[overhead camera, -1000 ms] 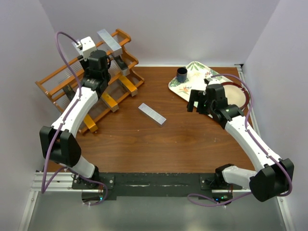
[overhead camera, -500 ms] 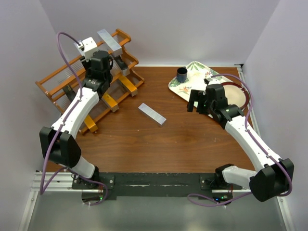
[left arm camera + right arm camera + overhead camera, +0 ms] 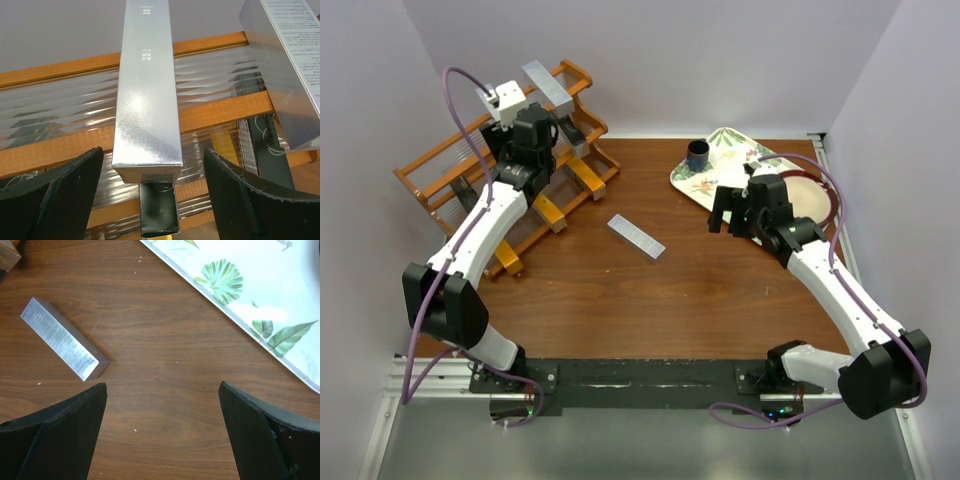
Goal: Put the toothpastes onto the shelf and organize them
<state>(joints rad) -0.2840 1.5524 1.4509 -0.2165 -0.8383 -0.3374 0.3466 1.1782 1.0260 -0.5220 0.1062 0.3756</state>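
Silver is the carton [image 3: 146,100] in front of the left gripper [image 3: 152,165], leaning up the shelf [image 3: 60,145] across its slatted rails. The fingers [image 3: 50,200] are spread wide on either side of its lower end, and neither one touches it. A second silver carton [image 3: 285,65] leans on the shelf just to its right, and a black one [image 3: 157,207] sits on the tier below. On the shelf's lowest step lie orange-gold cartons [image 3: 548,212]. Out on the wooden table, well off to the right of the shelf, one more silver carton [image 3: 62,338] lies flat on its own. Farther from the shelf again, the right gripper [image 3: 162,430] hovers over bare wood, its fingers apart and holding nothing, beside the floral tray [image 3: 240,305].
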